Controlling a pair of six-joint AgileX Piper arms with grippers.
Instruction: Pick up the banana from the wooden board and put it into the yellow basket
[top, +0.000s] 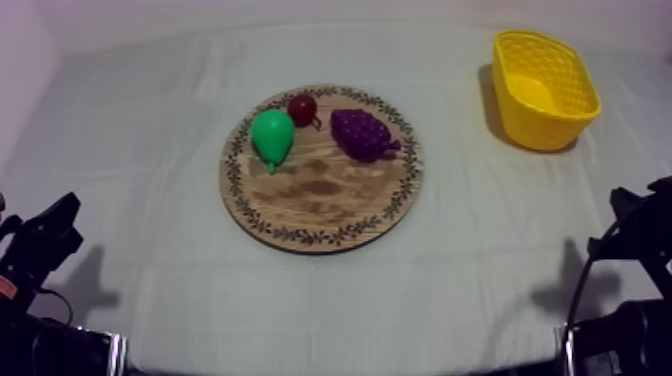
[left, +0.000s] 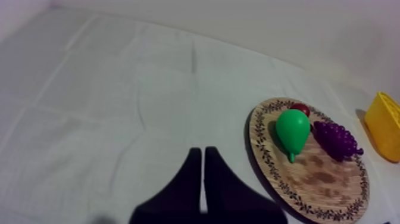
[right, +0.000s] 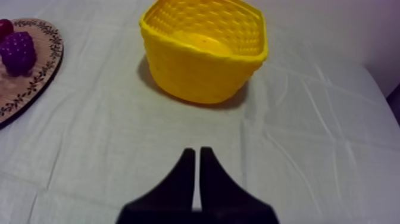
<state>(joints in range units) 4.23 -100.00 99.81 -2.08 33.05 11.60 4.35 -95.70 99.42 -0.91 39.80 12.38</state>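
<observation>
The wooden board (top: 330, 195) sits mid-table on the grey-white cloth (top: 150, 130). It carries a green pear (top: 272, 135), a small red fruit (top: 302, 108) just behind the pear, and a bunch of purple grapes (top: 362, 133) beside them; no banana lies on it. The yellow basket (top: 545, 125) stands well apart from the board, toward the far right. A smooth yellow-orange shape on its floor, seen best from the right wrist, is most likely the banana (right: 202, 42), though its colour blends with the weave. The left gripper (left: 202, 152) rests low at my left side, fingers pressed together on nothing, pointing over bare cloth beside the board. The right gripper (right: 197, 152) is likewise pressed together and empty, facing the basket. By my reading the placing is done, so the step in hand is to confirm it and hold off. The good course is to check the basket's contents from the right wrist before any reach. Both arms should keep low and away from the basket wall so it isn't nudged, and the three fruits on the board should be left alone.
</observation>
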